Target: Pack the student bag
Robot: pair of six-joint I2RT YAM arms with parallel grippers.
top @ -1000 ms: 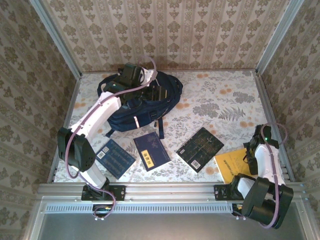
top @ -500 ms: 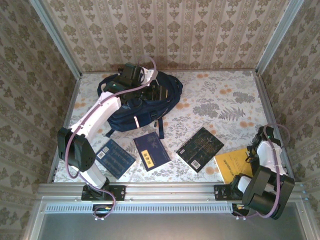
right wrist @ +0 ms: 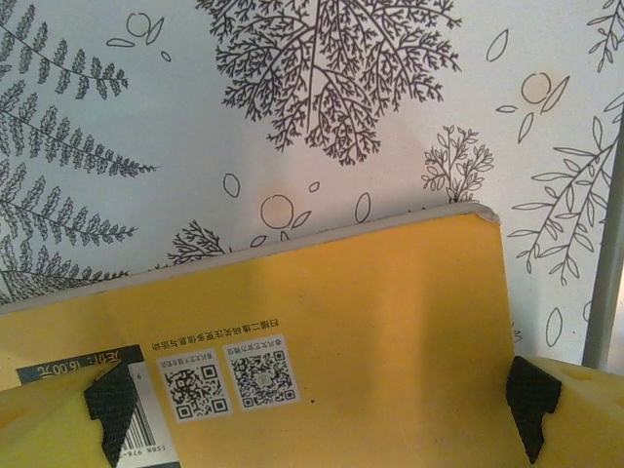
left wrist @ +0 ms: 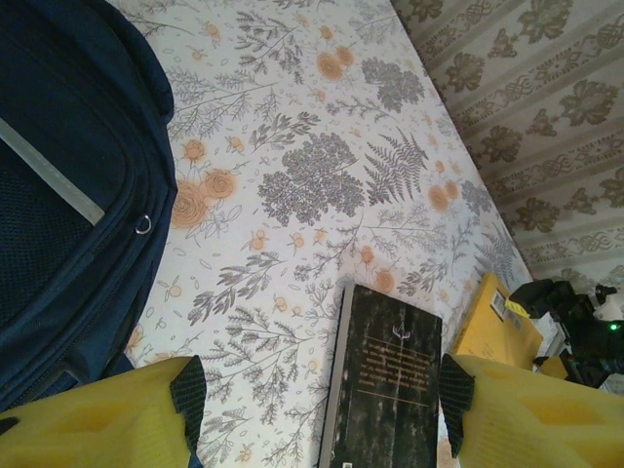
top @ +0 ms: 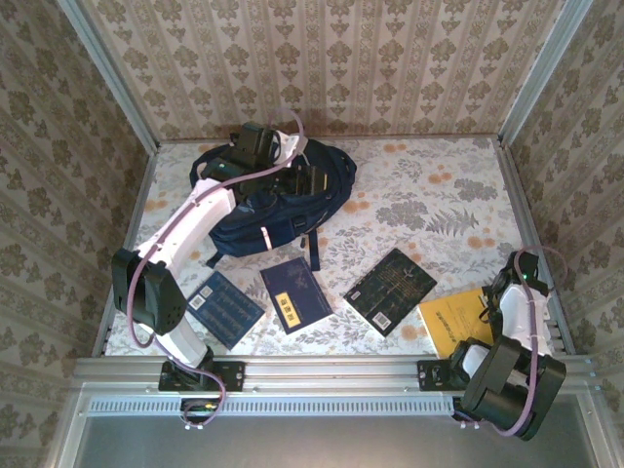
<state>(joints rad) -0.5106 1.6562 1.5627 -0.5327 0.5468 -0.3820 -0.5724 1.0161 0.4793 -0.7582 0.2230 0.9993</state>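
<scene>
As R end effector [right wrist: 322, 405] hangs spread wide just over the yellow book [right wrist: 341, 312], lower square & pinch the edge just ahead, not the flat cover. L end effector [left wrist: 322, 390] is spread too, nothing btw fingers [left wrist: 117, 409]. Student bag [left wrist: 68, 195] sits right beside one finger, so hold its mouth wide for the bk.

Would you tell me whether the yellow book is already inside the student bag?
No, the yellow book lies on the table, well apart from the student bag.
</scene>
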